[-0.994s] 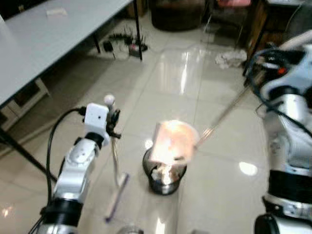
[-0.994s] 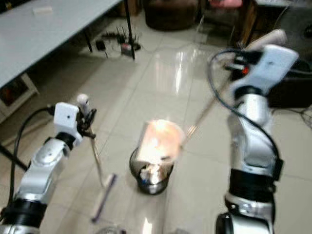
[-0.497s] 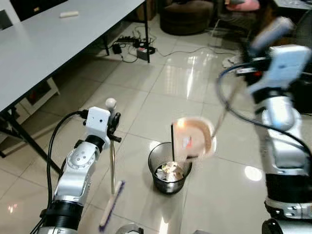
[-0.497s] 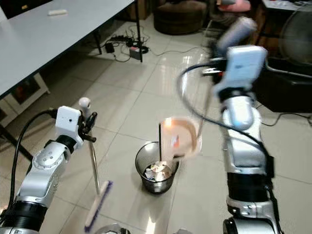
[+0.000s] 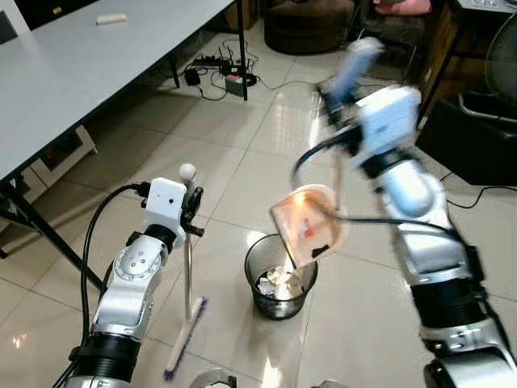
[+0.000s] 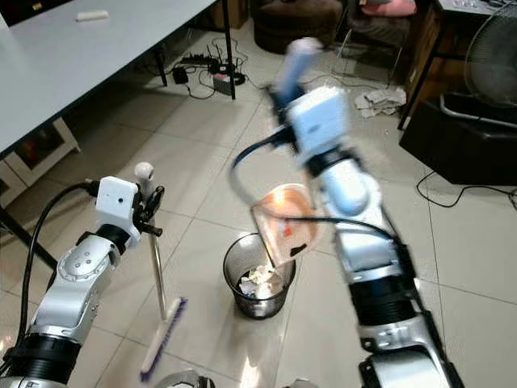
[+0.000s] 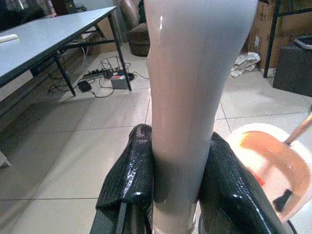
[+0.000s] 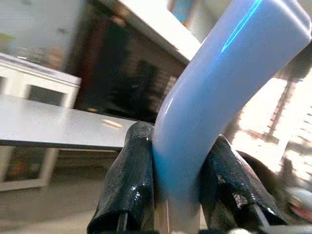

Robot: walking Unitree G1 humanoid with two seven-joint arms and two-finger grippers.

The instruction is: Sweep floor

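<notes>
A: Status?
B: My left gripper (image 7: 178, 195) clamps the broom (image 5: 187, 323) pole, bristles on the floor beside the bin (image 5: 280, 279). My right gripper (image 8: 178, 195) clamps the dustpan (image 5: 311, 224) handle, pan tipped over the bin.
A: Handling?
B: Both look light, stiff, bottom-heavy on long poles; smooth handles probably slippery, so grip firmly.

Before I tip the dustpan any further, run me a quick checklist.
1. Left gripper shut on broom handle: ok.
2. Right gripper shut on dustpan handle: ok.
3. Dustpan above the trash bin: ok.
4. Bin upright, paper scraps inside: ok.
5. Dustpan fully emptied: cannot tell, glare.
6. Broom head on the floor beside the bin, apart from it: ok.
</notes>
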